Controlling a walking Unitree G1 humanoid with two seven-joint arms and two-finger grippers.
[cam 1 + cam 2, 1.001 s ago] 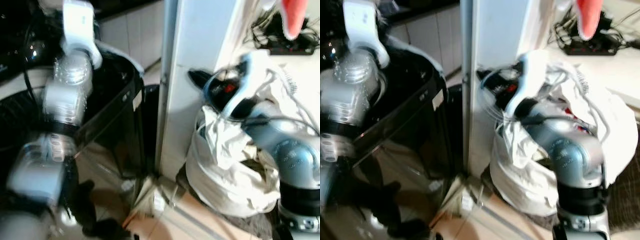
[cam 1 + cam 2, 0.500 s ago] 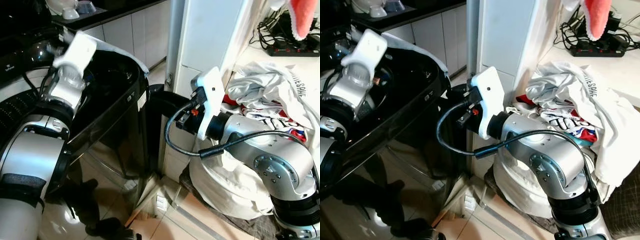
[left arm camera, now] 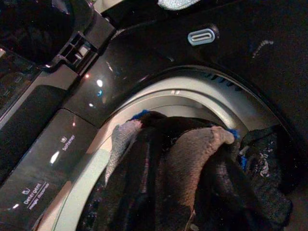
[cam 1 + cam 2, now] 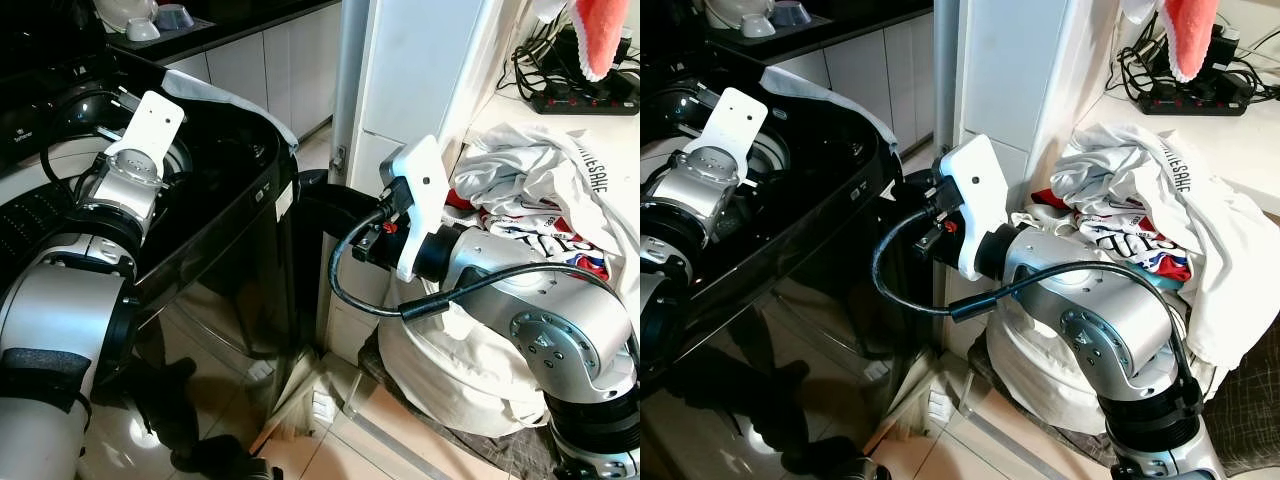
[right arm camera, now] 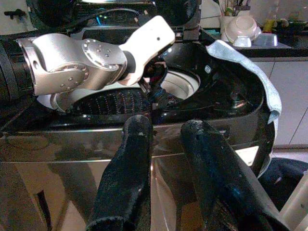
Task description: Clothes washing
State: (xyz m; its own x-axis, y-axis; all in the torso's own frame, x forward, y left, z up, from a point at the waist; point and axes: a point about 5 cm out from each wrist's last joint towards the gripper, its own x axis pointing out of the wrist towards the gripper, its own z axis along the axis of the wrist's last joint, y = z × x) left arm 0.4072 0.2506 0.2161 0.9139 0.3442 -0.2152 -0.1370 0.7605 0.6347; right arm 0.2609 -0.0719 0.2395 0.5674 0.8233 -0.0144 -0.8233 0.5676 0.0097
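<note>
A black top-loading washing machine [image 4: 235,210] stands on my left with its lid up. My left gripper [image 5: 155,91] reaches over the pale drum rim [image 3: 159,98]. In the left wrist view a bundle of dark clothes [image 3: 192,163], grey-brown, black and blue, hangs right in front of the camera, and the gripper looks shut on it. My right gripper [image 5: 167,126] is open with nothing between its fingers. It hovers by the machine's right side, in front of a white pillar [image 4: 420,70]. A white laundry basket [image 4: 450,370] heaped with light clothes [image 4: 540,190] stands behind my right arm.
A light blue cloth [image 5: 245,62] drapes over the machine's far corner. Bowls [image 4: 125,15] sit on a dark counter behind. A power strip with cables [image 4: 585,95] lies on a white counter at the right, and a pink-red item [image 4: 600,35] hangs above it.
My right gripper has swung away from the basket to the machine's side. My left wrist has dropped lower over the drum. The camera has steadied.
</note>
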